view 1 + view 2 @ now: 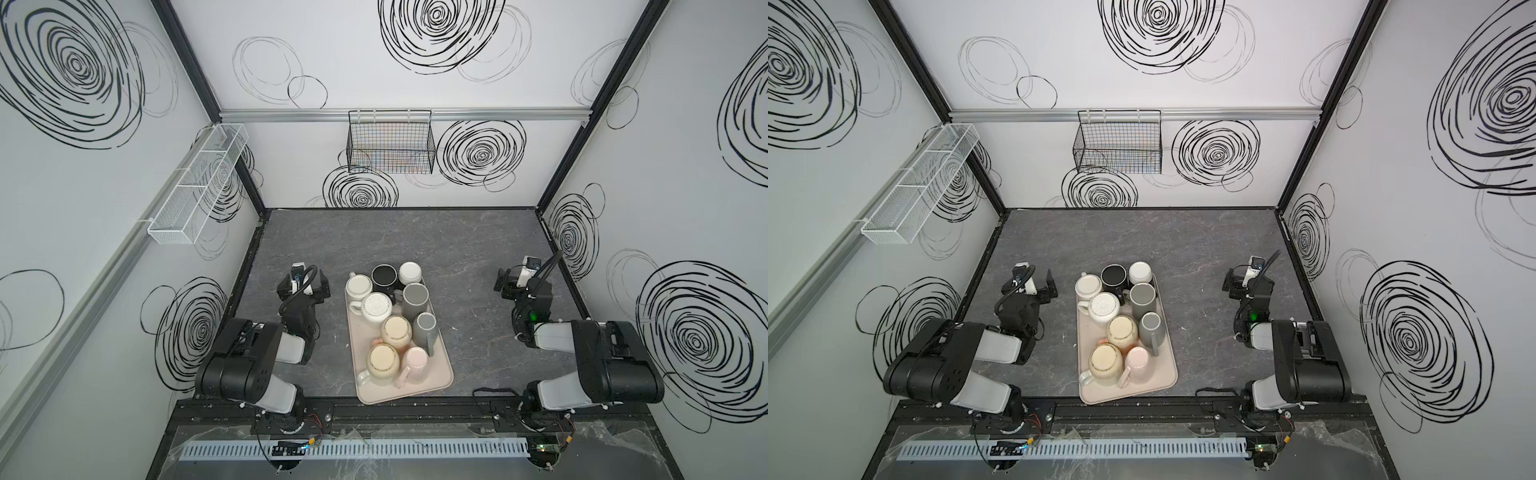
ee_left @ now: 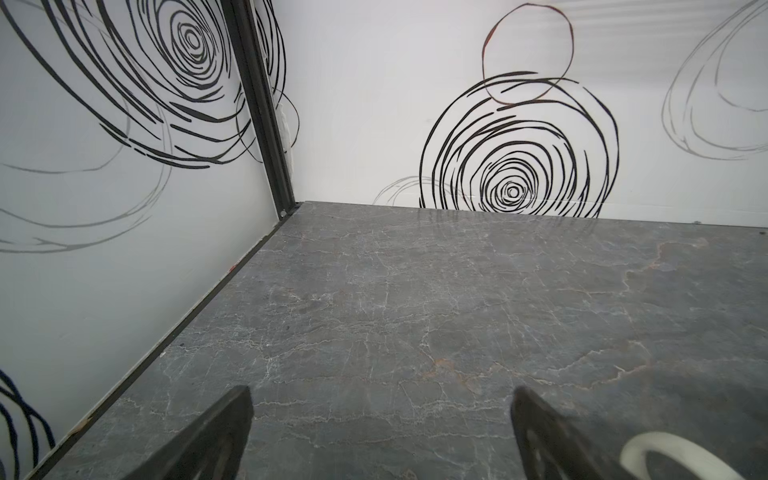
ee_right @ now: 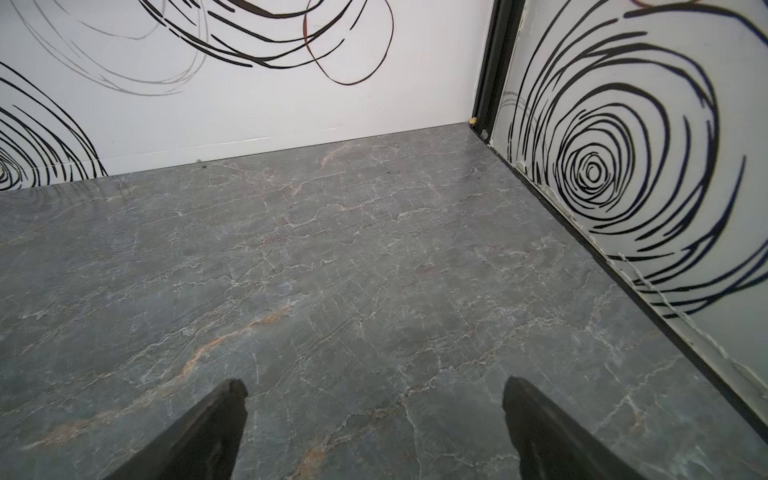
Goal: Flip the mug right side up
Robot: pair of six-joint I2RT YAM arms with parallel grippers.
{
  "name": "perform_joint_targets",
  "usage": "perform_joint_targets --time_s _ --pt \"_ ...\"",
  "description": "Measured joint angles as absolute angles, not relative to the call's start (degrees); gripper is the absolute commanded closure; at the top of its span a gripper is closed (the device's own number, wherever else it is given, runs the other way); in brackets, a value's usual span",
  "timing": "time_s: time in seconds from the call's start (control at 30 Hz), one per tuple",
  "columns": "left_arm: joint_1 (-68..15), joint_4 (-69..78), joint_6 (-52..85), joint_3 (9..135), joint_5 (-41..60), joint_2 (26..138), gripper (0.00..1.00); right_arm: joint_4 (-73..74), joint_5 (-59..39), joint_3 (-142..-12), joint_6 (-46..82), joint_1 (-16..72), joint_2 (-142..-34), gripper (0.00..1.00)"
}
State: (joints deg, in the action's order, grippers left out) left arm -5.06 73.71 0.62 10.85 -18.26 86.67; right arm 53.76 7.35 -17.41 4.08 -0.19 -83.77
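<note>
Several mugs crowd a beige tray [image 1: 441, 376] [image 1: 1167, 374] in the middle of the table. They are white [image 1: 359, 287], black [image 1: 383, 275], grey [image 1: 415, 297], cream [image 1: 382, 361] and pink [image 1: 415, 360]. Most show flat bottoms upward. Which one is the task's mug I cannot tell. My left gripper [image 1: 305, 286] [image 2: 382, 399] hangs open left of the tray's far end, with nothing between its fingers. A white curved mug part [image 2: 673, 453] shows beside one finger. My right gripper [image 1: 508, 282] [image 3: 374, 386] stands open well right of the tray, over bare table.
A black wire basket [image 1: 390, 143] hangs on the back wall. A white mesh shelf [image 1: 199, 183] is fixed to the left wall. Patterned walls close the grey marbled table [image 1: 415, 237] on three sides, and both arm bases sit at the front rail.
</note>
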Motion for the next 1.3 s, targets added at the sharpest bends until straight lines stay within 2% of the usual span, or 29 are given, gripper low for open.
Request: perform_joint_targets --time_s 1.13,1.3 --pt "-4.2 73.4 0.9 10.8 -16.5 86.6 0.01 53.8 6.7 -17.4 4.3 -1.0 -83.8 0.0" --pt "-4.1 70.4 1.9 10.3 -18.2 79.9 0.01 46.2 5.8 -19.6 5.1 -2.1 -80.9 0.0"
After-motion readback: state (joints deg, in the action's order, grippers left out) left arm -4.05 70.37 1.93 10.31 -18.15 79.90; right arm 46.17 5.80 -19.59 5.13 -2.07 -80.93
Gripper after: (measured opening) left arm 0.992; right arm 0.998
